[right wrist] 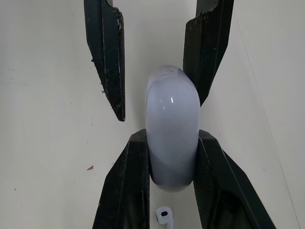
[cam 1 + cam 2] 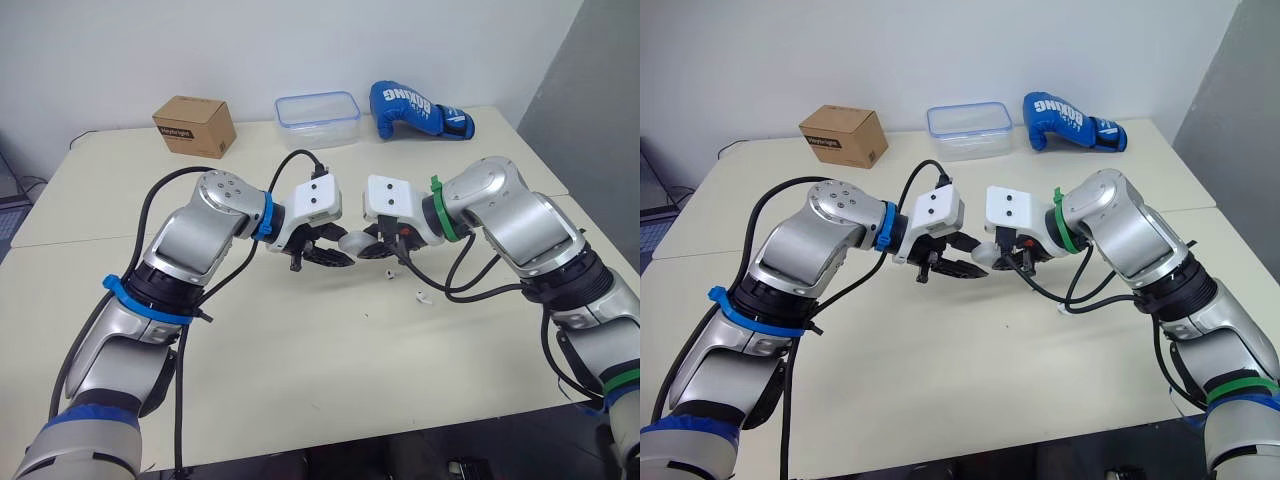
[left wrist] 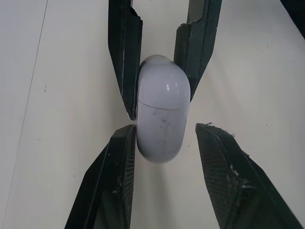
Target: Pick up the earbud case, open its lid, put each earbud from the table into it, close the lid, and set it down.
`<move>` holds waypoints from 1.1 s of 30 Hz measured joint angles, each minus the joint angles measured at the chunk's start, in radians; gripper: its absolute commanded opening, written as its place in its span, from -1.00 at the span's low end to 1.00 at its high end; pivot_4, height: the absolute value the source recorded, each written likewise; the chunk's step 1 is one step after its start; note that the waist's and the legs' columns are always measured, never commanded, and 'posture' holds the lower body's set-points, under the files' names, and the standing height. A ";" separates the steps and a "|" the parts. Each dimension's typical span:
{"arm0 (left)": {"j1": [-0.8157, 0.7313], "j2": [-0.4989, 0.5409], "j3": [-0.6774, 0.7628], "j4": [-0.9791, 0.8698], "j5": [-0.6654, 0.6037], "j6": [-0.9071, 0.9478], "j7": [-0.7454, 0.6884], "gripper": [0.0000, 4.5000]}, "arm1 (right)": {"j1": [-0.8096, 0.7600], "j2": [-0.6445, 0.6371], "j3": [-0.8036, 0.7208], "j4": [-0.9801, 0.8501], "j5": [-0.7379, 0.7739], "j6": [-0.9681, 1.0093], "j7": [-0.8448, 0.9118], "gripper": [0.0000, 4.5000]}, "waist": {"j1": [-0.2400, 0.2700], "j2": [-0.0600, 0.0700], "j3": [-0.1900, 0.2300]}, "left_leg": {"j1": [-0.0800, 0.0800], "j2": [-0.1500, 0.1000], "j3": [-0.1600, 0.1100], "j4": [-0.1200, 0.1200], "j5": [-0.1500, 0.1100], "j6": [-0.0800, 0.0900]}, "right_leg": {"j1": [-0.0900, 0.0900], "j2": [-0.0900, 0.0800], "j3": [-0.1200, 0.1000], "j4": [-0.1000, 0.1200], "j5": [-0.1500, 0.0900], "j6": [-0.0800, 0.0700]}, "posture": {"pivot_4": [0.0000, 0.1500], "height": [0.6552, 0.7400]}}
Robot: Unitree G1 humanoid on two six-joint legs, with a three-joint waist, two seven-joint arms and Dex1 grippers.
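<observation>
The white earbud case point(image 2: 352, 241) hangs a little above the table's middle, lid closed, its seam visible in the left wrist view. My right gripper point(image 1: 171, 133) is shut on the earbud case point(image 1: 172, 129), holding one end. My left gripper point(image 3: 165, 128) is open around the other end of the case point(image 3: 161, 114); one finger point(image 3: 116, 167) touches it and the other stands apart. Two white earbuds lie on the table just below and right of the grippers: one earbud point(image 2: 421, 296) and a second earbud point(image 2: 388, 272). One earbud point(image 1: 163, 215) lies under the case.
At the table's back stand a cardboard box point(image 2: 195, 126), a clear plastic container point(image 2: 318, 118) and a blue boxing glove point(image 2: 418, 109). The tabletop point(image 2: 300, 350) toward the front edge is bare.
</observation>
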 measured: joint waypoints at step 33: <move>-0.010 -0.004 0.004 0.010 -0.005 0.027 -0.003 -0.09 | 0.034 -0.013 0.000 -0.019 -0.001 0.017 -0.007 -0.65 | 0.000 0.000 0.000 | 0.000 0.000 0.000 0.000 0.000 0.000 | 0.000 0.000 0.000 0.000 0.000 0.000 | 1.00 1.00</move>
